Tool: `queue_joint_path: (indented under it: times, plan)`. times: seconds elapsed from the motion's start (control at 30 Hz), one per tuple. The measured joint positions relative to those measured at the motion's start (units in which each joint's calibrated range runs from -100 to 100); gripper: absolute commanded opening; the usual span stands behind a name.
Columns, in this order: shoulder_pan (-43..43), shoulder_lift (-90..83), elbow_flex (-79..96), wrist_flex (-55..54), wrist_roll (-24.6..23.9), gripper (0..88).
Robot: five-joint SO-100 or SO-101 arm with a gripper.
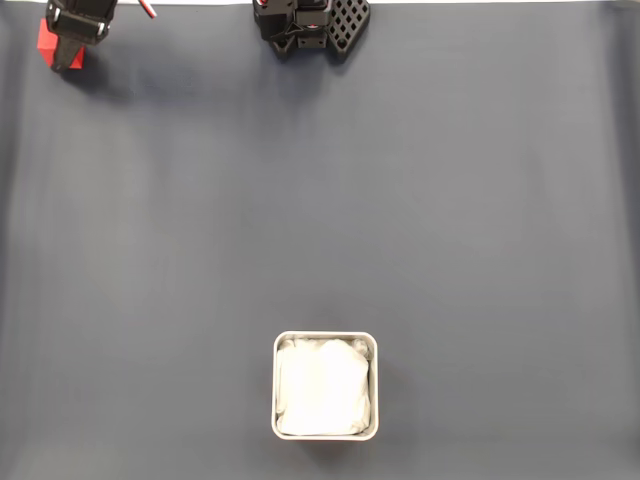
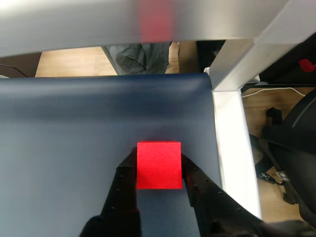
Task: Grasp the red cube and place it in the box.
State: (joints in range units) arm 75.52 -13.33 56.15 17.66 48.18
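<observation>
The red cube is sitting between your gripper fingers, which are pressing on its two side faces in the wrist view, so you are clamping it at the table's top-left corner in the fixed view. The box is lying well apart, toward the bottom centre; you are facing a long diagonal carry.

Dark counter open and unobstructed between the top-left corner and the box at bottom centre, arm base at top edge, white frame post close beside the red cube.
</observation>
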Motion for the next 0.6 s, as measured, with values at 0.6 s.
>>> queue_joint_path:
  times: [0.6]
  plan:
    - [-3.26, -6.77, -6.15, 10.02, 0.10, 8.9]
